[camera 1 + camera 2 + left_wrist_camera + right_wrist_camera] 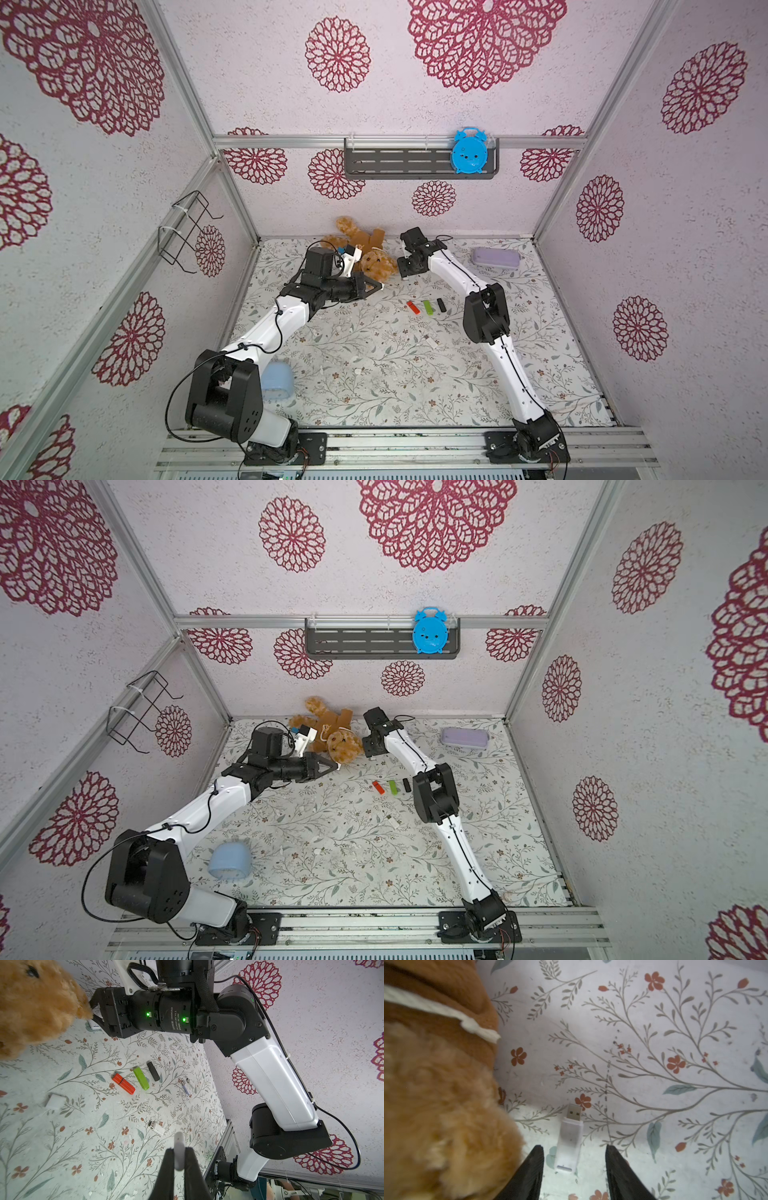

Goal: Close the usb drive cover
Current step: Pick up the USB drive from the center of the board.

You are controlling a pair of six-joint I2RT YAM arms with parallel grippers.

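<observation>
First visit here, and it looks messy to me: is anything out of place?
Yes. A white USB drive lies beside the teddy bear with its metal plug bare, below the open right gripper. The left gripper pinches a small white piece, probably its cap. A pale blue cup also lies on its side.

In both top views the right gripper (pixel 406 272), at twelve o'clock on the floral mat (pixel 395 374), covers nearly all of the white usb drive (pixel 570 1140) — and in the right wrist view the teddy bear (pixel 436 1105) beside it is blurred and cut off by the frame edge. The white piece (pixel 179 1147) pinched in the left gripper (pixel 179 1149) is blurred, its rear end hidden inside the grip. At seven o'clock the left arm (pixel 266 332) hides part of a blue cup (pixel 277 380) — a small silvery item (pixel 186 1086) is too small to identify.
</observation>
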